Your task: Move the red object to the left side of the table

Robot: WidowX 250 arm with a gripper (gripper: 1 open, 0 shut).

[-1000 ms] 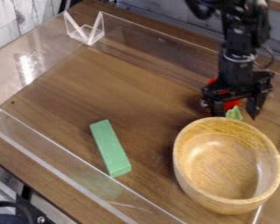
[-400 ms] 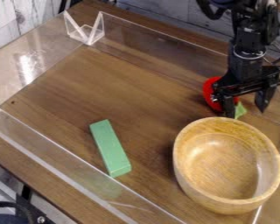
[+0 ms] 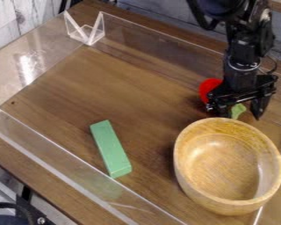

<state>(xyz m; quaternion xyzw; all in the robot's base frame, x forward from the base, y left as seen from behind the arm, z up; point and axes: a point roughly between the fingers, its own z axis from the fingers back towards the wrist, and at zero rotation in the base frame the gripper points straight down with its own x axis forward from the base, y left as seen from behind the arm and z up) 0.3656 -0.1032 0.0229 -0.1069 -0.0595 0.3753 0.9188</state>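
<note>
Beside wooden bowl point(image 3: 228, 165): red object point(image 3: 210, 90), green block leftward.

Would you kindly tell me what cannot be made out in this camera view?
- Small red strawberry-like toy: mostly covered by the black gripper; contact unclear.
- Gripper fingertips: dark, blurred against the toy.
- Upper arm: cut off by the top edge.

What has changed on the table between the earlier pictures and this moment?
The gripper shifted only slightly around the red object, first right, then back; more of the red now shows at its left side. Its jaws are open and nothing is gripped. The green block and wooden bowl did not move.
</note>
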